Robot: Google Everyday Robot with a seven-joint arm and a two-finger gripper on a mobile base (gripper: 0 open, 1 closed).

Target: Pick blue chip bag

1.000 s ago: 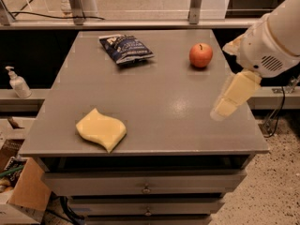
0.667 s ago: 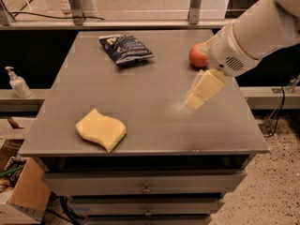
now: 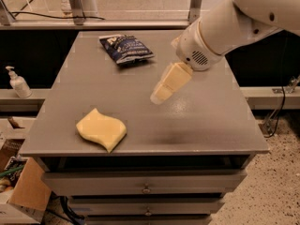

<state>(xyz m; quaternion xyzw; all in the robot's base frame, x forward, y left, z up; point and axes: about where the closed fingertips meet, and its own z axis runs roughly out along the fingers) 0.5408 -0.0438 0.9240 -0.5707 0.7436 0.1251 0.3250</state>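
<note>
The blue chip bag lies flat on the grey table at the back, left of centre. It is dark navy with white lettering. My gripper hangs above the middle of the table, to the right of and nearer than the bag, and apart from it. Its cream fingers point down and to the left. My white arm reaches in from the upper right.
A yellow wavy sponge lies near the table's front left edge. A soap dispenser bottle stands on a low ledge to the left. A cardboard box sits on the floor at the lower left. Drawers are below the tabletop.
My arm and gripper have swung left from the table's right side toward its middle, closer to the bag. The arm now covers the spot where the red apple stood.
</note>
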